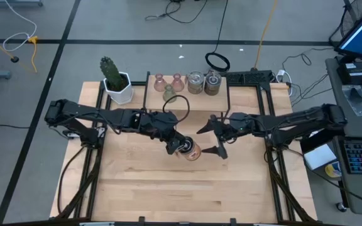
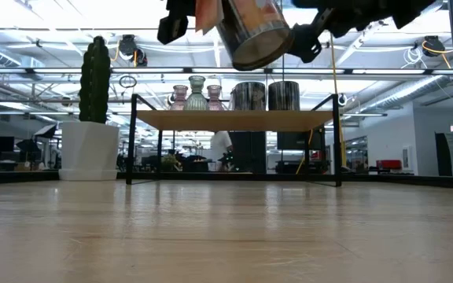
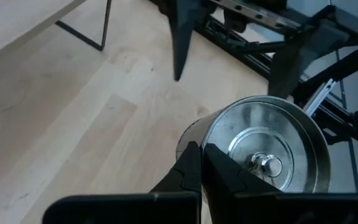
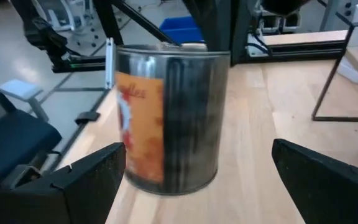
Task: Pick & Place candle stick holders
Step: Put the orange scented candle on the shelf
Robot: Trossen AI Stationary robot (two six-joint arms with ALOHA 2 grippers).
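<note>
One orange-labelled metal holder (image 1: 189, 149) hangs mid-table, clamped by its rim in the left gripper (image 1: 180, 147); the right gripper (image 1: 217, 135), fingers spread, faces it for a likely handover.

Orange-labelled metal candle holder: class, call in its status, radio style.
Left gripper shut on orange-labelled metal candle holder, lifted off the wooden table. Right gripper open beside it. Path clear.
</note>
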